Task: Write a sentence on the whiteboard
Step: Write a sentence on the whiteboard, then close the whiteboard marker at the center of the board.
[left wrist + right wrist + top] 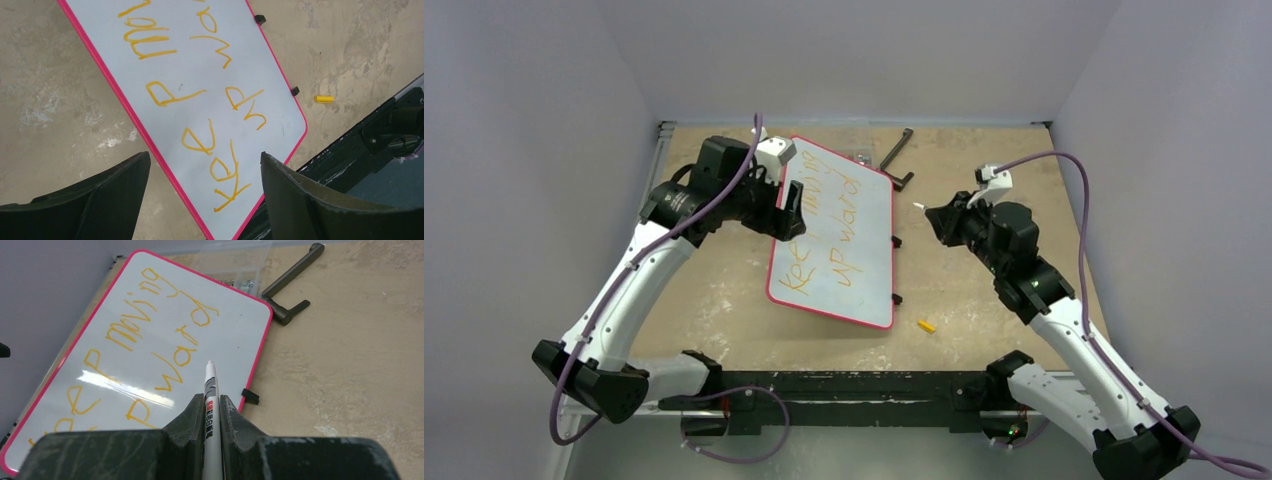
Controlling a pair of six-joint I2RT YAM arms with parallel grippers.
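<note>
step in hand: judging the writing as finished, with the orange hand-drawn two-line sentence (829, 225) reading "keep moving upward" in full.
board: large pale grey-white whiteboard with a thin red frame (869, 285) lying at a slant mid-table, small black feet along its right edge.
right gripper (210, 405): pinching the slim white marker pen (210, 385) between narrow fingers, tip aiming at the board yet hanging clear to the right of it.
left gripper (205, 156): spreading wide above the board's left frame, holding nothing; not touching it.
next move: probably calling for capping or parking the pen; small orange cylinder (926, 325), likely the cap, lying near the board's near right corner and needing careful lining-up.
surface: worn, blotchy tan tabletop (984, 290), carrying a dark metal l-shaped bar (899, 160) beyond the board's far corner.
room: plain grey walls (864, 50) closing in on three sides.
</note>
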